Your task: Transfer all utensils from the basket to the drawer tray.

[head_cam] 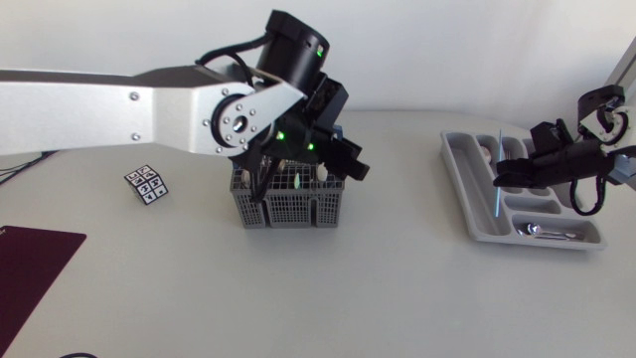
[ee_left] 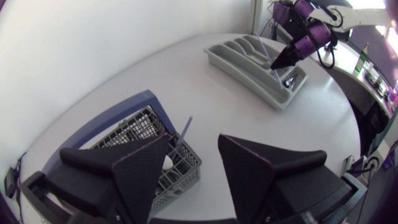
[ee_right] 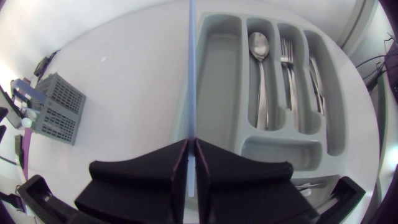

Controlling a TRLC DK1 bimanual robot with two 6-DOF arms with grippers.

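White tabletop (head_cam: 397,288) fills the head view, with a dark red mat (head_cam: 30,264) at the lower left and a small marker card (head_cam: 147,185) left of centre. At the centre stands the grey basket (head_cam: 288,204) with some utensils (head_cam: 296,182) inside. The left gripper (ee_left: 194,140) hangs over it, fingers spread apart, holding nothing. At the right, the right gripper (head_cam: 505,173) is closed on a thin blue stick (head_cam: 495,204) above the drawer tray (head_cam: 462,164), where a spoon (ee_right: 260,56) and a fork (ee_right: 287,62) lie.
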